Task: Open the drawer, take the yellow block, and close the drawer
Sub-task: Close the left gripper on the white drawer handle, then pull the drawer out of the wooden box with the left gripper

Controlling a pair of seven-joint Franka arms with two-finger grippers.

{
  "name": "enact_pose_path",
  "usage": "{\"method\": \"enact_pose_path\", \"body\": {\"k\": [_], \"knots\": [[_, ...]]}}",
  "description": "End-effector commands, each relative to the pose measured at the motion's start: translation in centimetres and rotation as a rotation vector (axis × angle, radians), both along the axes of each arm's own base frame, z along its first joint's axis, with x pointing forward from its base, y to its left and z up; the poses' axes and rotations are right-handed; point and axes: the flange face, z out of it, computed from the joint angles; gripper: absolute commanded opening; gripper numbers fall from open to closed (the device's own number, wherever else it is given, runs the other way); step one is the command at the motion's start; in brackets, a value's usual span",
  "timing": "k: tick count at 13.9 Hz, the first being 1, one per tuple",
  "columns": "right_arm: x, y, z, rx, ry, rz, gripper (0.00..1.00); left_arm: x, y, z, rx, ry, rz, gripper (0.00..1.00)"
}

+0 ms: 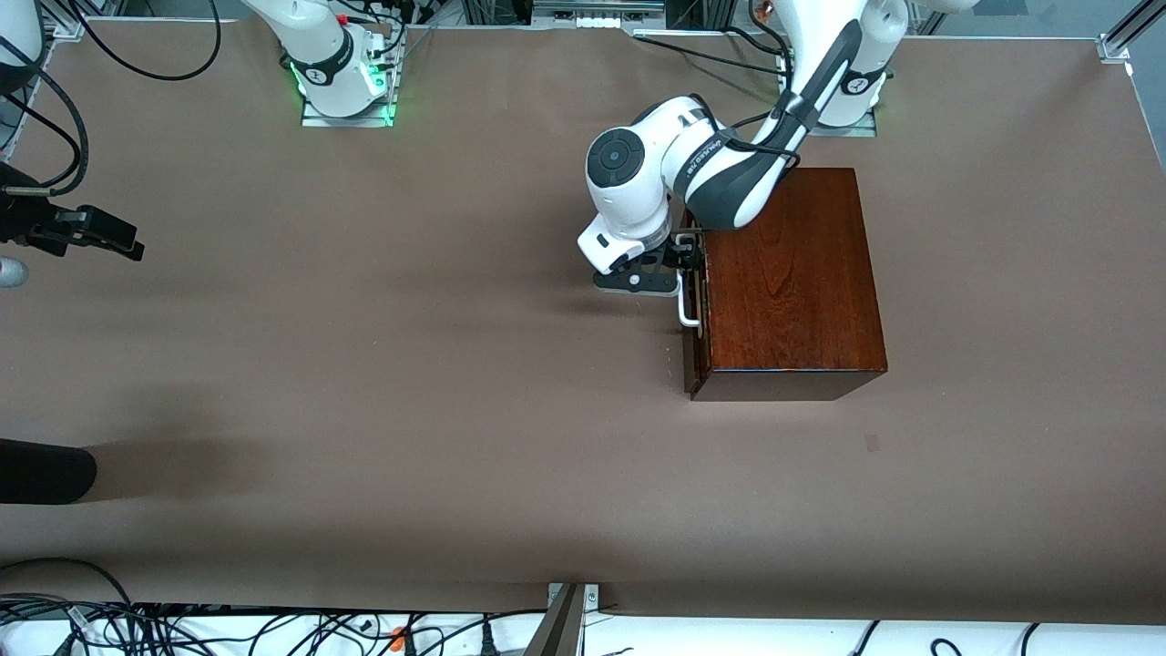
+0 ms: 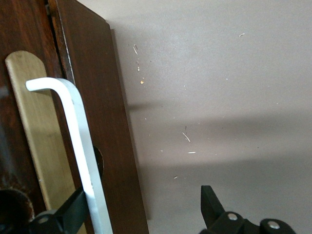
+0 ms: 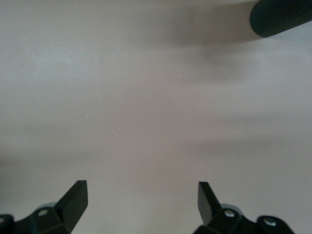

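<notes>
Front view: drawer [image 1: 694, 301] shut in wooden box [image 1: 788, 282] on tabletop [image 1: 410, 364]; left gripper [image 1: 679, 264] at white handle [image 1: 688, 310]; right gripper [image 1: 91, 237] waits over tabletop edge.
Left wrist view: fingers [image 2: 73, 210] spread wide, one touching handle.
Right wrist view: fingers [image 3: 73, 201] spread, empty.

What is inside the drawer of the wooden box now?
Nothing inside can be seen: the drawer is shut in the wooden box. Only its front and white handle show, with the open left gripper at the handle.

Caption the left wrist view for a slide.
Open left gripper at the shut drawer, one finger beside its white handle.
</notes>
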Motion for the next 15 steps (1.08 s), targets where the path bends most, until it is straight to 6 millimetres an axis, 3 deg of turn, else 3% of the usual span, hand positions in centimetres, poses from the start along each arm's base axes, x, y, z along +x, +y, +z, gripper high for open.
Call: {"method": "enact_pose_path", "body": {"k": [1,5,15], "knots": [[-0.4,0.0,0.7,0.009,-0.008,-0.007,1.0,0.1,-0.4,-1.0,-0.012,-0.021,-0.027,1.0],[-0.4,0.1,0.7,0.009,-0.004,-0.006,1.0,0.2,-0.8,-1.9,-0.031,-0.016,-0.017,1.0],[-0.5,0.0,0.7,0.009,-0.002,-0.008,1.0,-0.1,-3.0,-0.9,-0.102,-0.021,-0.005,1.0]]}}
